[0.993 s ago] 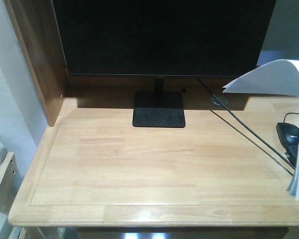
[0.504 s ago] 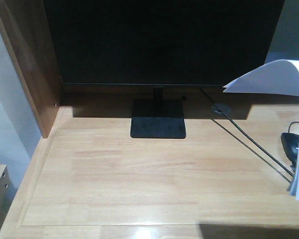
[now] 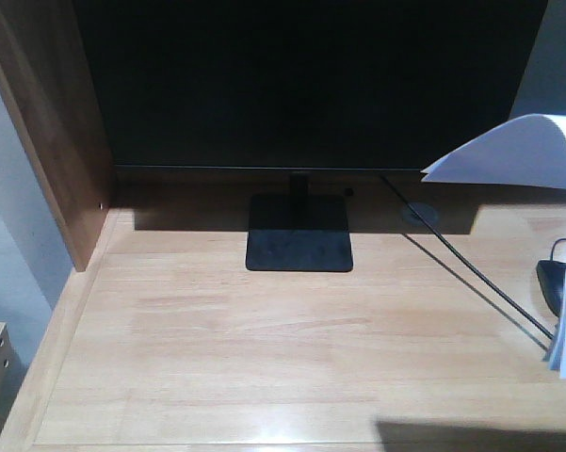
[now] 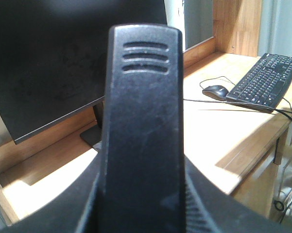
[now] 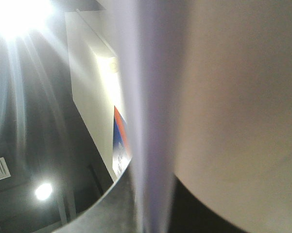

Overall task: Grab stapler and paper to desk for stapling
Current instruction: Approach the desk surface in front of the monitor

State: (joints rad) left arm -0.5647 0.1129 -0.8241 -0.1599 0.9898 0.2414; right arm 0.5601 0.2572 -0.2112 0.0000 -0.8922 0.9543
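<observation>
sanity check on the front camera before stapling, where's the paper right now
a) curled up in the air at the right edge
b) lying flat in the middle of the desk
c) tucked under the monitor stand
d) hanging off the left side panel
A: in the front view the paper arches above the desk at the right edge of the picture, not lying flat on the wood.

Monitor [image 3: 301, 85] on desk [image 3: 264, 358], rear centre | side panel [image 3: 47, 141] left | paper [image 3: 518, 151] raised at right | mouse [image 3: 553, 282] below it
</observation>
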